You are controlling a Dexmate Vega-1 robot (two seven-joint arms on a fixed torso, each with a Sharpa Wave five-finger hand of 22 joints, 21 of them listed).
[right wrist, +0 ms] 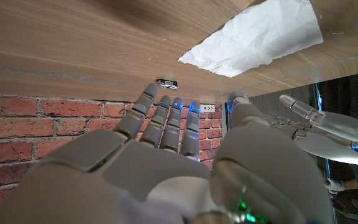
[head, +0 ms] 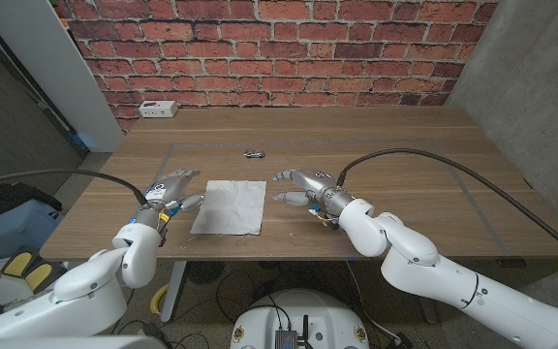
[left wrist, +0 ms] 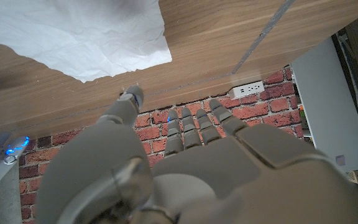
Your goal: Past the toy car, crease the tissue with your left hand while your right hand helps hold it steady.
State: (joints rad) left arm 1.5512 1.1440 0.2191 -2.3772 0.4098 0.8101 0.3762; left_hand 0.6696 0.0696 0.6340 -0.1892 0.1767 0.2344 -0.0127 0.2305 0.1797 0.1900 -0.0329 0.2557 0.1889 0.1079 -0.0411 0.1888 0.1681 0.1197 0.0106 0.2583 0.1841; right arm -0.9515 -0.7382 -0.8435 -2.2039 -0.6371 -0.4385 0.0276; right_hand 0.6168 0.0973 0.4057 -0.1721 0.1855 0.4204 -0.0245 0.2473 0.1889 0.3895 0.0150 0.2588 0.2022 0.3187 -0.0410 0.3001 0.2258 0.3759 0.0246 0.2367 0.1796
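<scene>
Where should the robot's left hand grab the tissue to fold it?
Probably the tissue's left edge, coming in from the left: the tissue lies flat and that edge is nearest the left hand. Its fingers could slide under and lift, while the right hand presses the opposite edge.

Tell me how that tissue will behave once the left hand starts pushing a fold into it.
The tissue looks thin and already wrinkled, so probably floppy, bunching rather than creasing. It lies loose on smooth wood, likely sliding unless pinned.

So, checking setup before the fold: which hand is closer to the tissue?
The left hand; its fingers nearly reach the tissue, while the right hand sits farther off.
</scene>
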